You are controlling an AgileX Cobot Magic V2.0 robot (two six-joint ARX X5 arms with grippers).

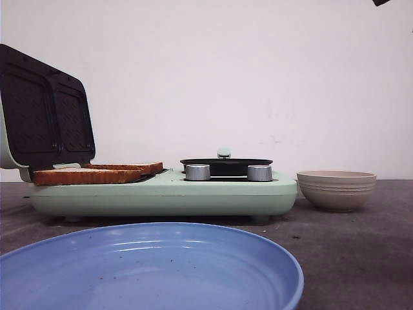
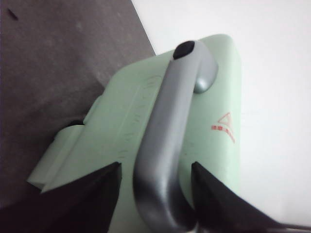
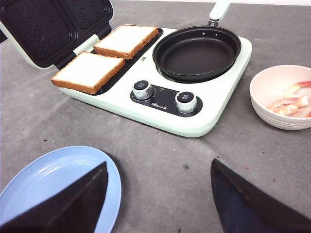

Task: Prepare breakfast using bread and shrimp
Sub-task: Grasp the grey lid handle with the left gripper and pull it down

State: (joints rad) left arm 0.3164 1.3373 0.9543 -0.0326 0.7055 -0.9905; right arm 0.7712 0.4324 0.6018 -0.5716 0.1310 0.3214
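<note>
Two slices of bread [image 3: 107, 57] lie flat, side by side, on the lower grill plate of the mint-green breakfast maker [image 1: 161, 190], whose lid [image 1: 45, 116] stands open at the machine's 9 o'clock end in the front view. In the right wrist view the nearer slice [image 3: 87, 71] overhangs the plate edge a little, and the far slice [image 3: 127, 40] sits next to the black frying pan [image 3: 197, 52]. Bread like this is probably light, soft and easily crushed; a gentle pinch across a crust edge should hold better than squeezing the crumb, and the overhanging corner looks the easiest place to take. The shrimp [image 3: 291, 99] lie in the beige bowl [image 1: 336, 189] at 3 o'clock of the machine, and are likely slippery and small. The left claw [image 2: 155, 174] is spread, one finger either side of the grey lid handle [image 2: 167, 131], not visibly clamping it. The right claw [image 3: 158, 194] is spread wide and empty above the table [image 3: 165, 150], by the blue plate [image 1: 148, 271].
</note>
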